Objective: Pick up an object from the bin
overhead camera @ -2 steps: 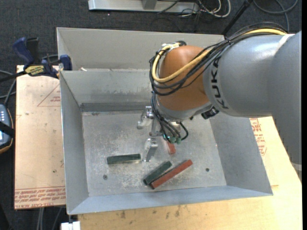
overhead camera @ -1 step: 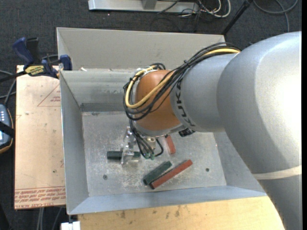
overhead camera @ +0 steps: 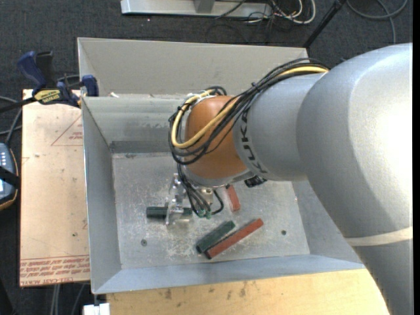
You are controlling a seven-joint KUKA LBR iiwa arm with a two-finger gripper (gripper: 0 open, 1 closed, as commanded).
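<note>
My gripper (overhead camera: 176, 210) is low in the middle of the bin, just above the floor. Directly beneath it lies a small dark green bar (overhead camera: 156, 212), whose left end sticks out to the left of the gripper; the rest of the bar is hidden by it. A short orange piece (overhead camera: 233, 199) lies just right of the gripper, partly under the arm's orange cover.
A green block (overhead camera: 215, 235) and a long reddish-brown stick (overhead camera: 239, 234) lie side by side near the bin's front wall, right of the gripper. The arm and its cover hide the bin's right and back parts. Light debris is scattered over the floor.
</note>
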